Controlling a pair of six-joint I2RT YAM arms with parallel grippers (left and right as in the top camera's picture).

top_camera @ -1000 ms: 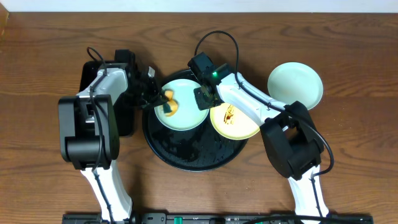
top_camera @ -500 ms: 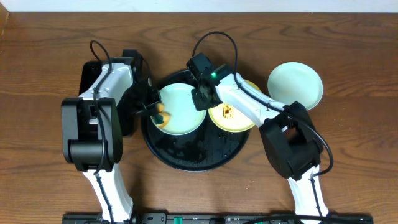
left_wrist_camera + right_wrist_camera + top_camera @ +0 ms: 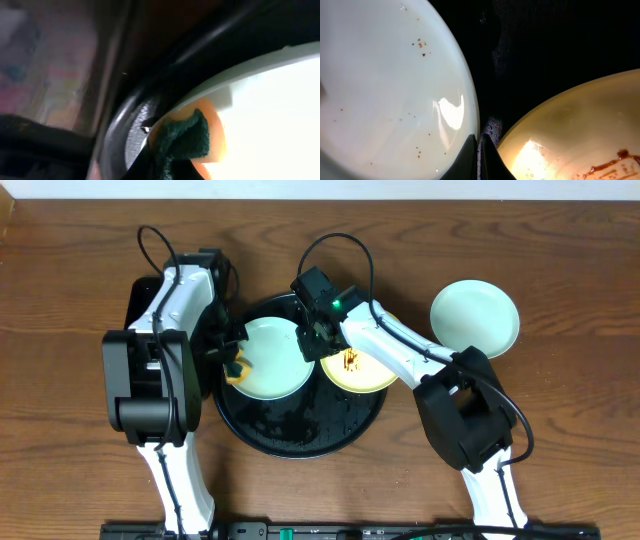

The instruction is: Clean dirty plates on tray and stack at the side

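The round black tray [image 3: 300, 435] holds a pale mint plate [image 3: 270, 360] and a yellow plate [image 3: 370, 375] streaked with brown sauce. My left gripper [image 3: 232, 365] is shut on an orange and green sponge [image 3: 238, 372], which presses on the mint plate's left rim. The left wrist view shows the sponge [image 3: 192, 135] lying over the plate's edge [image 3: 270, 105] beside the tray rim [image 3: 127, 127]. My right gripper [image 3: 312, 340] is shut, its tips [image 3: 480, 139] at the mint plate's right rim [image 3: 395, 85], between it and the yellow plate [image 3: 580, 130]. Brown specks dot the mint plate.
A second mint plate [image 3: 475, 317] sits alone on the wooden table at the right. A rectangular black tray [image 3: 138, 305] lies under my left arm, left of the round tray. Both arms' bases stand at the table's front edge.
The sponge has slid from the mint plate's middle to its left rim. The tray and both plates on it have shifted left, and my right gripper has moved left with them.
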